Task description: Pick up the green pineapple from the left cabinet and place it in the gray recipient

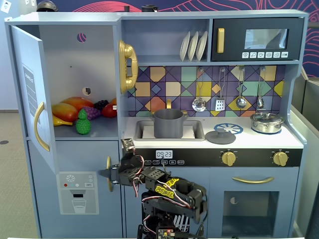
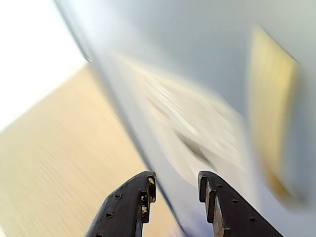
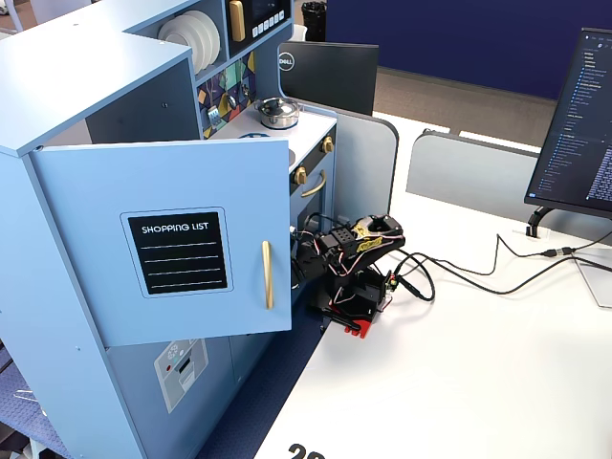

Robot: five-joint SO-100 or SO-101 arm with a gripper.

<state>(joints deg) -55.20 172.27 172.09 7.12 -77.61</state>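
The green pineapple (image 1: 83, 122) stands upright at the front of the open left cabinet (image 1: 75, 64), in front of other toy fruit. The cabinet door (image 1: 30, 94) is swung wide open; its outer face shows in the side fixed view (image 3: 172, 239). The gray recipient (image 1: 168, 123) sits in the sink. My gripper (image 1: 102, 173) is low, in front of the lower door and well below the pineapple, pointing left. In the blurred wrist view my gripper (image 2: 176, 180) is open and empty, facing a pale blue panel. The pineapple and the gray pot are hidden in the side fixed view.
Orange-yellow mango (image 1: 65, 111), purple grapes (image 1: 92, 112) and a red fruit (image 1: 109, 110) lie behind the pineapple. A flat gray lid (image 1: 220, 137) and a silver pot (image 1: 267, 122) stand on the counter. The ice-dispenser panel (image 1: 77, 191) is below the cabinet. The arm base (image 3: 354, 301) sits on a white table.
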